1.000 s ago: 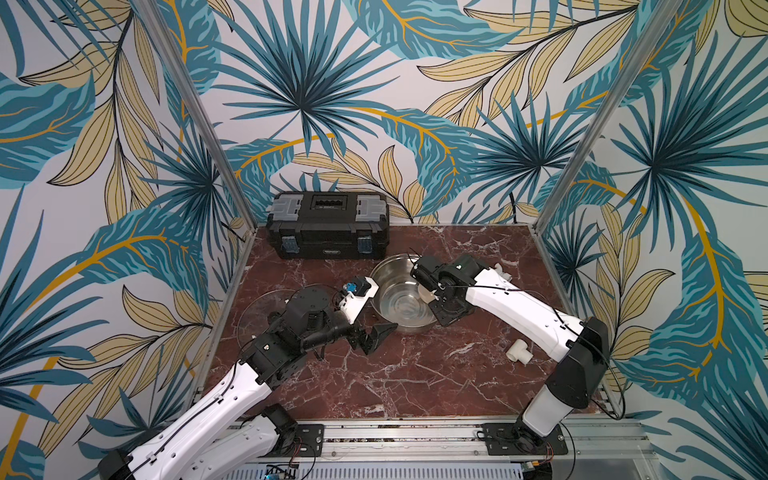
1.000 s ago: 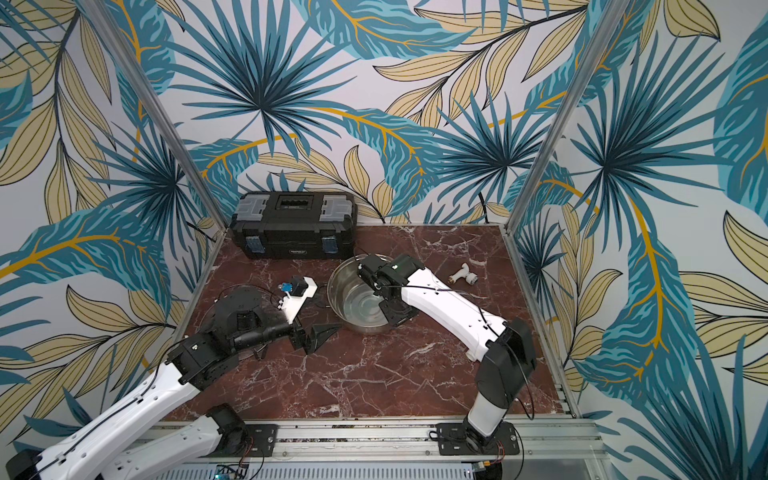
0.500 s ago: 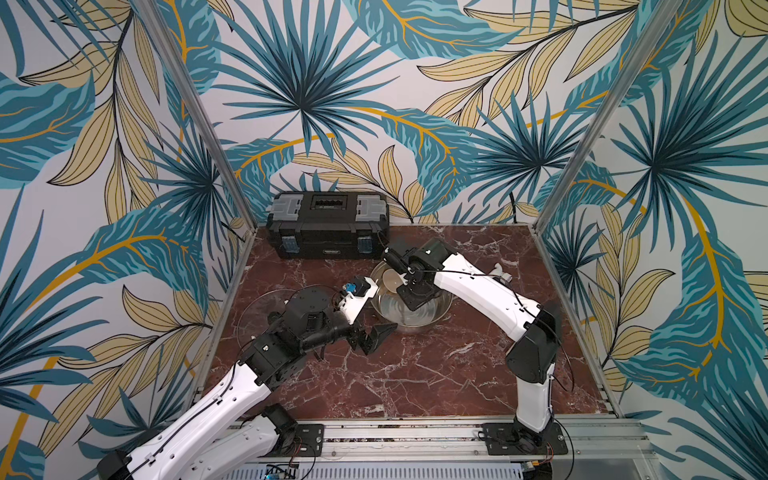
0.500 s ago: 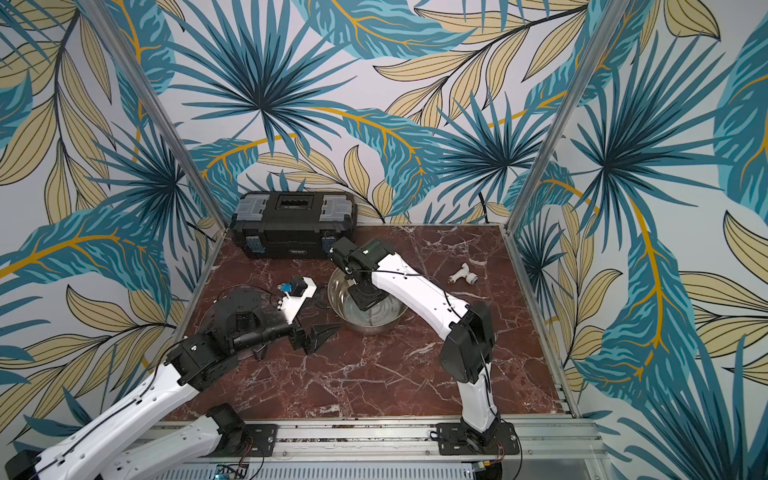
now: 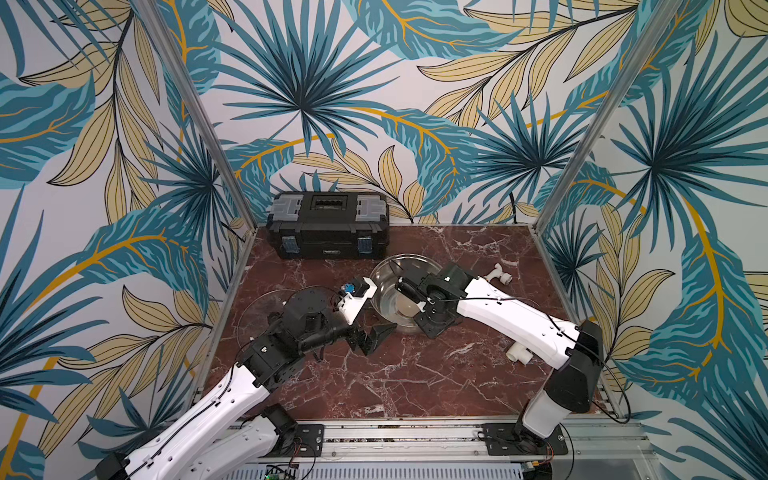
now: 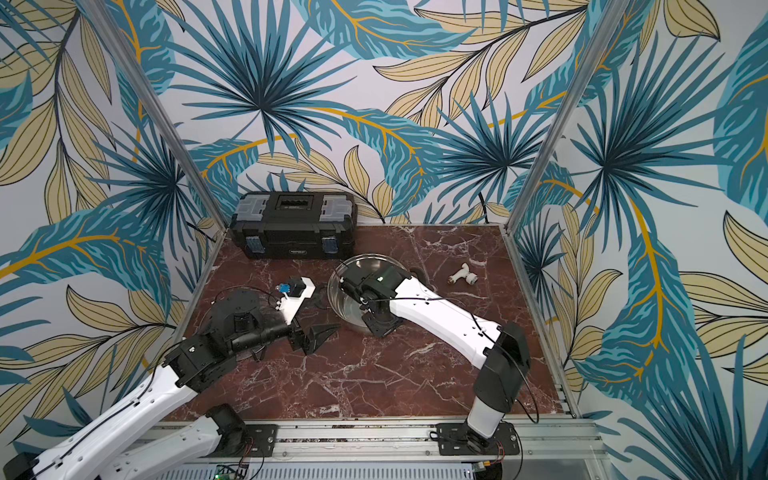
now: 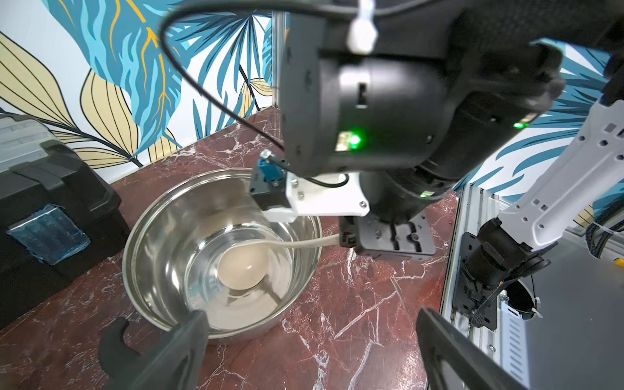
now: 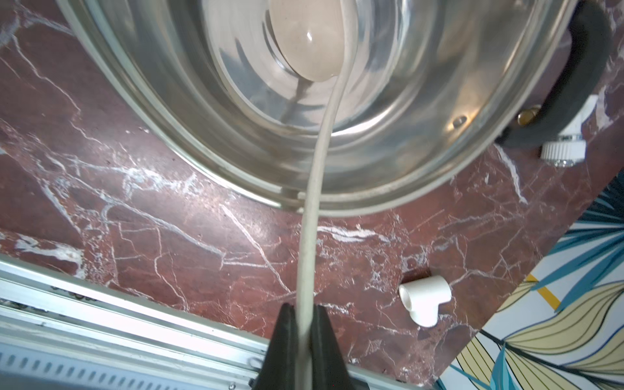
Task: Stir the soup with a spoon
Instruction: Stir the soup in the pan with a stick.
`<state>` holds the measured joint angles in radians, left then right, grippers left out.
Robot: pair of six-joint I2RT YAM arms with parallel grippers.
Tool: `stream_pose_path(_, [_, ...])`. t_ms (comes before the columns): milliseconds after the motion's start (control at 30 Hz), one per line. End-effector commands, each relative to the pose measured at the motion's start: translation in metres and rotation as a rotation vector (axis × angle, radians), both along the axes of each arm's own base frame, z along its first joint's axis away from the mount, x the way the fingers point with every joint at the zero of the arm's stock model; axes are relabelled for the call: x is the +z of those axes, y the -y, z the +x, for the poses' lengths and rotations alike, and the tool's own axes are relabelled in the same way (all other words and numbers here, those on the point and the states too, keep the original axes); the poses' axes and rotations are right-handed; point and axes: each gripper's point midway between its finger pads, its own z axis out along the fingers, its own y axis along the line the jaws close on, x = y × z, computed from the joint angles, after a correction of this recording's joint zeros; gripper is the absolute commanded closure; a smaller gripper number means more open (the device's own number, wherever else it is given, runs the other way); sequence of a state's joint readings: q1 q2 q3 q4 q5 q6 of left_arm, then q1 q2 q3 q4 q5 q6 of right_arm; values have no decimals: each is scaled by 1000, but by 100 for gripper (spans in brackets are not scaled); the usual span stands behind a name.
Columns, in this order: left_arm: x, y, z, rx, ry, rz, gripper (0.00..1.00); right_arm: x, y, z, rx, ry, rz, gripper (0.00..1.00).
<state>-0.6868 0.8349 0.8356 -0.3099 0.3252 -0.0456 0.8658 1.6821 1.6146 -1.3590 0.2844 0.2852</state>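
Observation:
A round steel pot (image 5: pixel 399 258) (image 6: pixel 374 258) stands mid-table. The soup (image 7: pixel 182 243) is only its bare shiny inside; I see no liquid. A cream-beige spoon (image 7: pixel 241 268) rests with its bowl on the pot's bottom, and its slim handle (image 8: pixel 310 236) runs out over the rim. My right gripper (image 8: pixel 301 309) (image 5: pixel 422 307) is shut on that handle at the pot's near right side. My left gripper (image 7: pixel 310 314) (image 5: pixel 374 334) hovers wide open just left of the pot, holding nothing, with one finger (image 7: pixel 189 334) near the pot's wall.
A black toolbox (image 5: pixel 328 224) sits at the back left. A clear glass lid (image 5: pixel 262 307) lies under my left arm. White pipe fittings lie at the right (image 5: pixel 500 274) and under my right arm (image 8: pixel 425 299). The pot's black handle (image 8: pixel 587 67) sticks out sideways.
My right wrist swung over the pot's far left side and came back to its near right, carrying the spoon round inside the pot. The left arm stayed still.

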Motion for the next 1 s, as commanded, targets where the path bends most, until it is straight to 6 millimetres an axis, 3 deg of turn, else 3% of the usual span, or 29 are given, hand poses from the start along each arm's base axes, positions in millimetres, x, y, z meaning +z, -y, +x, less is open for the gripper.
stream_pose_path(0, [-7, 1, 1, -1, -1, 2, 0, -1, 25, 1, -56, 19, -54, 100])
stream_pose_path(133, [-7, 3, 0, -10, -4, 3, 0, 3, 38, 19, -104, 43, -61, 100])
stream_pose_path(267, [-8, 3, 0, -6, -5, 5, 0, 8, 35, 45, -114, 73, -67, 100])
stream_pose_path(367, [-8, 2, 0, -5, -6, 4, 0, 10, 21, 64, -102, 85, -53, 100])
stream_pose_path(500, [-9, 2, 0, -4, -9, 6, 0, 13, -15, 78, -77, 55, 60, 100])
stream_pose_path(633, [-8, 1, 0, 1, -8, 7, 0, 16, -45, 75, -35, 19, 136, 100])
stream_pose_path(767, [-6, 1, 0, 3, -6, 4, 0, 16, -57, 62, 7, 3, 140, 100])
stream_pose_path(800, [-6, 1, 0, 3, -6, 2, 0, 16, -66, 51, 40, -3, 138, 100])
stream_pose_path(967, [-6, 2, 1, 4, -10, -3, 0, 14, -56, 25, 47, -20, 118, 100])
